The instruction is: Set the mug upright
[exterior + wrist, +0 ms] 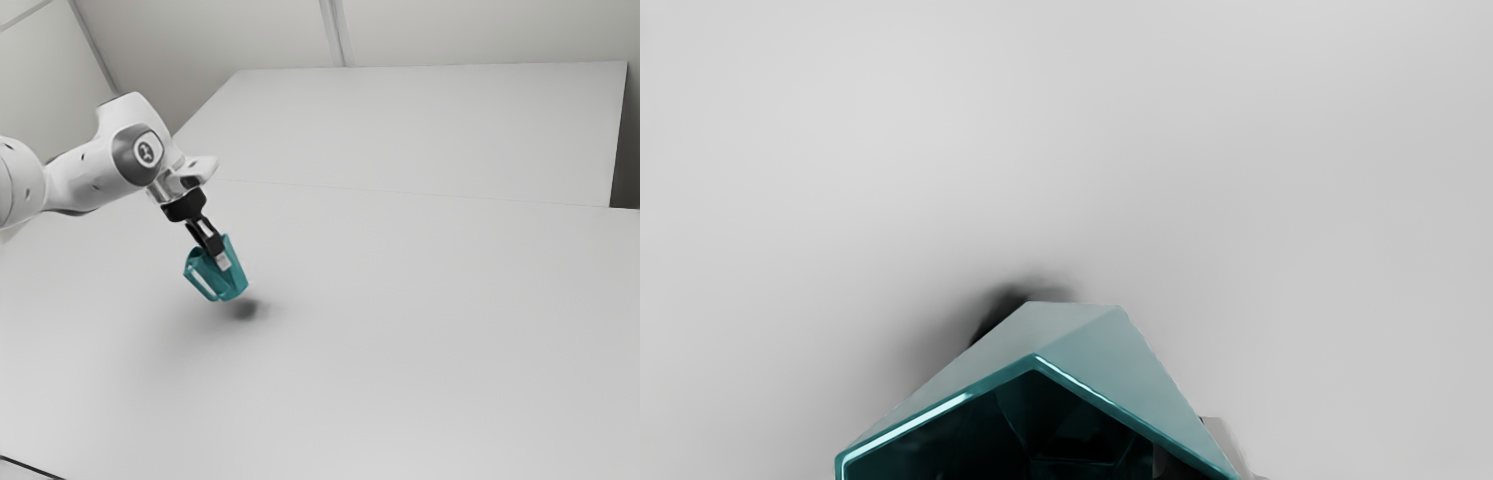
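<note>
Mug (1123, 380), dark inside, partly beyond the wrist view's edge

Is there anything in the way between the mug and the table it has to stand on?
Nothing I can see. My pincer holds the teal mug tilted above the table, with a dark shadow below it.

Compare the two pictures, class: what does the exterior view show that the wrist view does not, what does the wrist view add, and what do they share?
Exterior view: the arm reaching in from that view's left, and the handle of the tilted mug.
Wrist view: the mug's dark, faceted inside, seen through its angular mouth.
Both: the teal mug, the pale tabletop and a dark shadow on it.
</note>
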